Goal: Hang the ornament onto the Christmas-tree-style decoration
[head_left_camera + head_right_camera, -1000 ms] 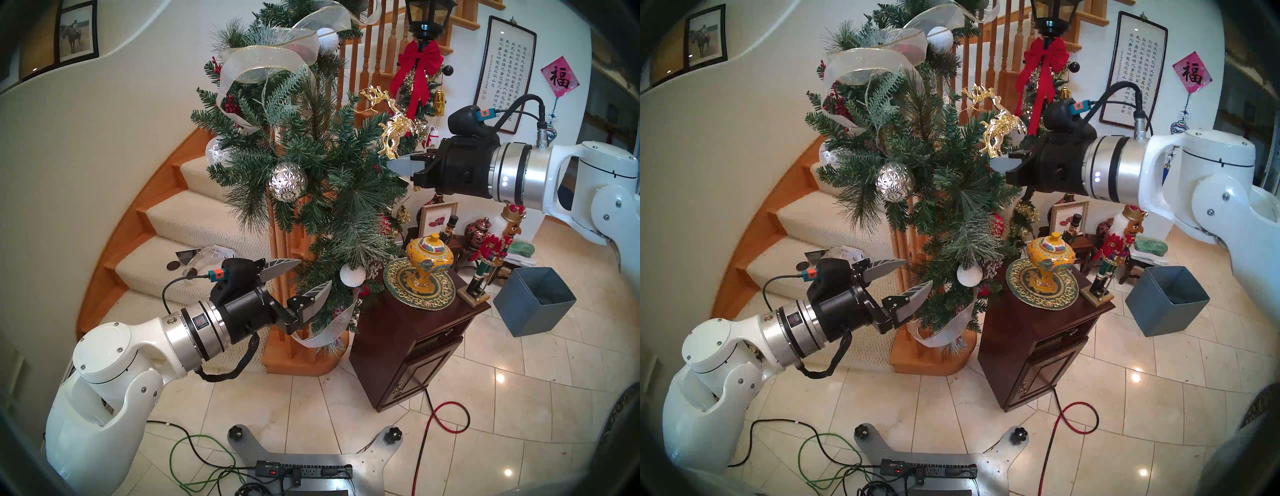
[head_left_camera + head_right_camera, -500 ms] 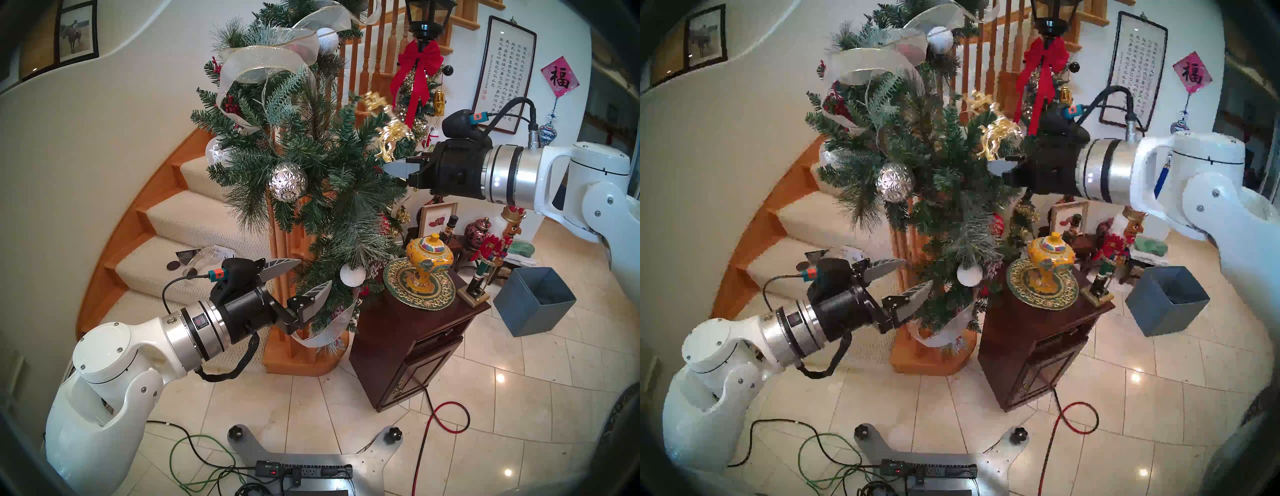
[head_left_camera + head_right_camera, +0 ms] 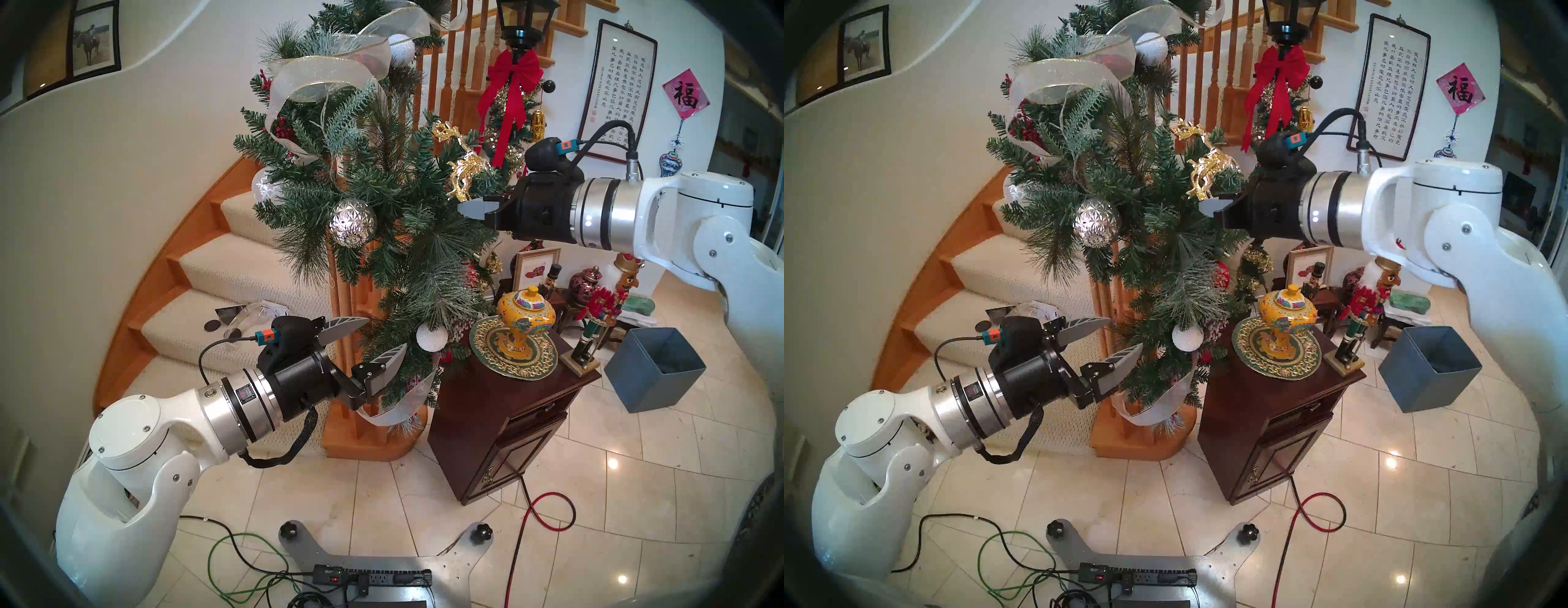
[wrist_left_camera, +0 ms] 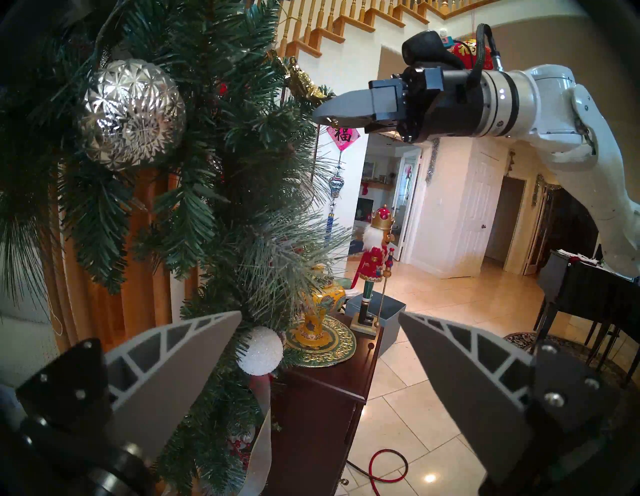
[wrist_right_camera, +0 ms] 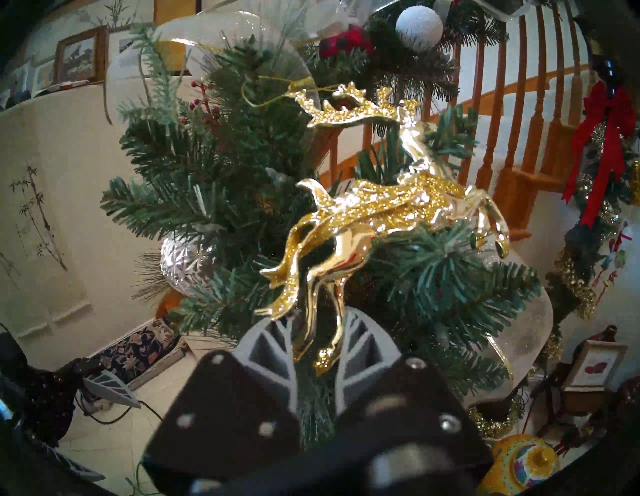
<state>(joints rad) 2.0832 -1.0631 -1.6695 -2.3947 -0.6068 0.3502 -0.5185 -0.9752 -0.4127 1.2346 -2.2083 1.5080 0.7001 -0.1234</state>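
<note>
Right gripper (image 3: 1208, 208), jaws closed, holds the gold ornament (image 3: 1208, 170) against the garland (image 3: 1157, 237); left gripper (image 3: 1119, 339) gapes below.

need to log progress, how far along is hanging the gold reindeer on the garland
Done: the right gripper has the gold reindeer ornament clamped by its legs and raised against the green garland.
In hand: its string loop lies among the upper needles; whether it has caught a branch is unclear.
Left: hook the loop and let go. The left gripper is open and empty lower down.
</note>
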